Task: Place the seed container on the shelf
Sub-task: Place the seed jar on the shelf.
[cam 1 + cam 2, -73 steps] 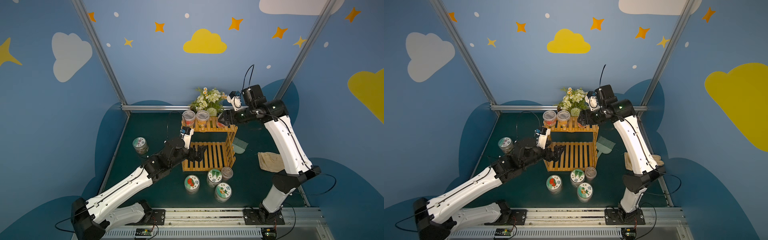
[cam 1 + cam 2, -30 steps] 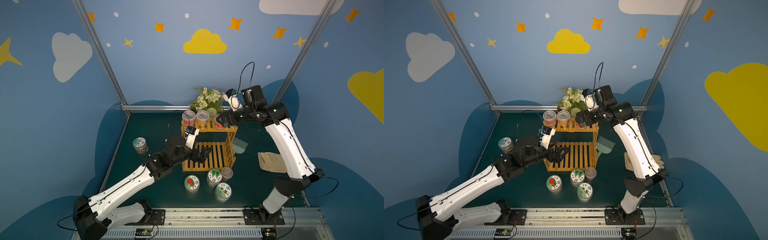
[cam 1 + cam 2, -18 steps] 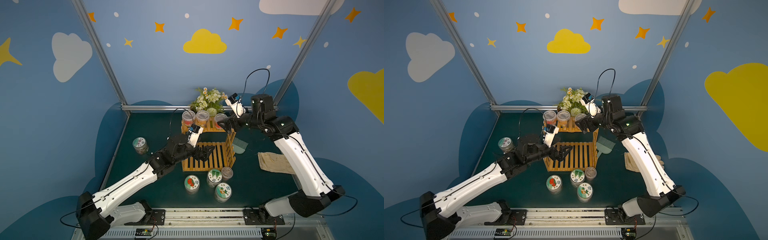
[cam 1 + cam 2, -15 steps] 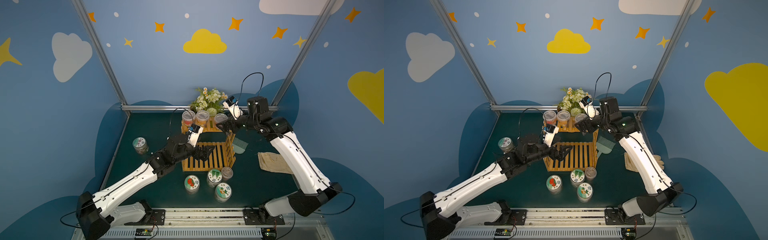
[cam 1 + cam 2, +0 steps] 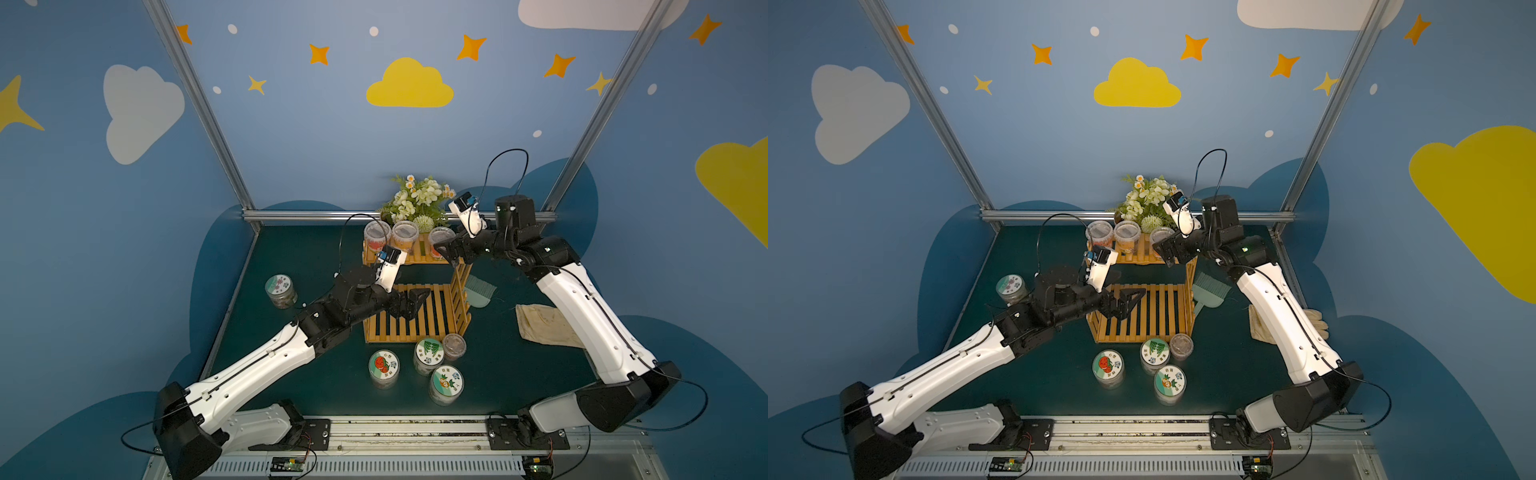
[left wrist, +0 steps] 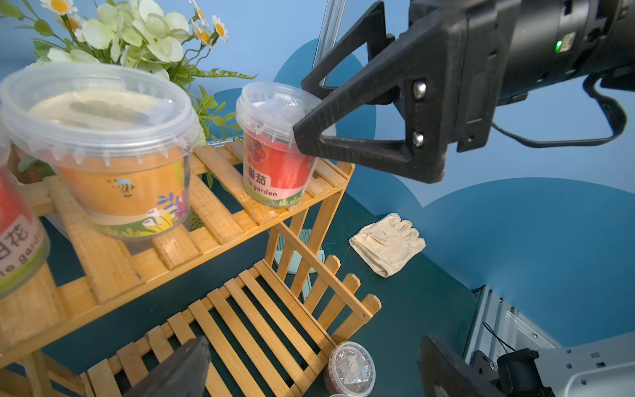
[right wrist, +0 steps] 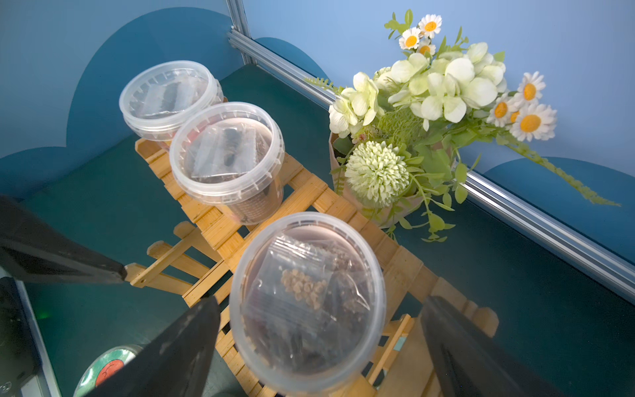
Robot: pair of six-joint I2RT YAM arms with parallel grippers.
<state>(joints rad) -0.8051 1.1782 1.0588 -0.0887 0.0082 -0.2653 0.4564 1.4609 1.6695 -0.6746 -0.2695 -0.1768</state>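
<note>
The shelf [image 5: 432, 322] [image 5: 1154, 311] [image 6: 220, 213] [image 7: 309, 192] is a two-tier orange-yellow slat rack at mid-table. Three clear seed containers stand in a row on its top tier. The rightmost seed container [image 5: 439, 237] [image 5: 1160, 235] [image 6: 275, 144] [image 7: 307, 299] has a red label and a seed bag under its lid. My right gripper [image 5: 448, 255] [image 5: 1168, 251] [image 7: 319, 309] is open, one finger on each side of that container's upper part. My left gripper [image 5: 411, 301] [image 5: 1127, 301] [image 6: 311, 347] hangs open and empty over the lower tier.
Several lidded jars [image 5: 384, 365] and a small brown jar [image 5: 454, 345] stand before the shelf. One jar [image 5: 281, 289] stands alone at the left. A flower pot [image 5: 419, 199] is behind the shelf, a green brush [image 5: 480, 291] and a cloth glove [image 5: 544, 324] to its right.
The right arm's elbow has swung out and down while its open gripper stays at the rightmost container on the top tier. The left gripper has reached further right over the lower tier.
</note>
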